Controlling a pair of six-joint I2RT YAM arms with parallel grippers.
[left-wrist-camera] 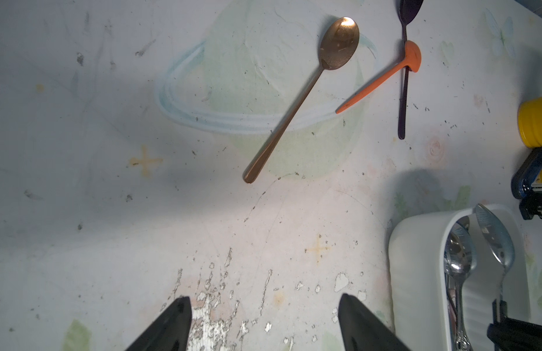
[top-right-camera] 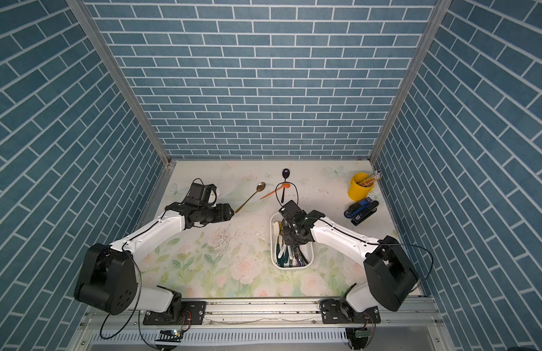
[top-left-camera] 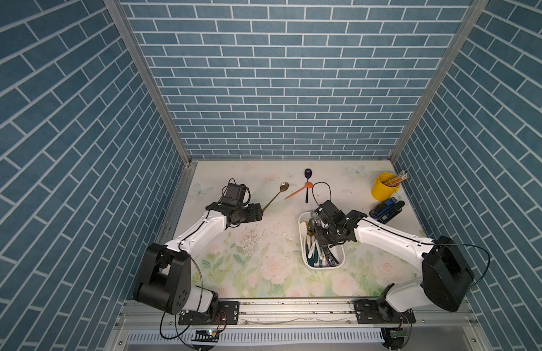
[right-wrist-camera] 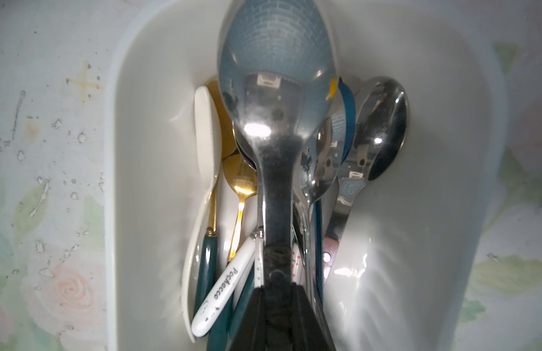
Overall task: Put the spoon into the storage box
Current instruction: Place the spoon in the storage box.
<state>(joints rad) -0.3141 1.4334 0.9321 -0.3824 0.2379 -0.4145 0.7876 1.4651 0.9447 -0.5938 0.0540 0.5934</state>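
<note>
Spoon (right-wrist-camera: pixel 276 91), a silver one, is pinched by its handle in the right gripper (right-wrist-camera: pixel 279 291), bowl over the white storage box (right-wrist-camera: pixel 415 243). The box sits right of the table's (top-left-camera: pixel 263 273) middle, full of other cutlery (right-wrist-camera: pixel 239 182). Left gripper (left-wrist-camera: pixel 265 299) gapes empty above the table, near a copper spoon (left-wrist-camera: pixel 300 100) toward the far edge.
</note>
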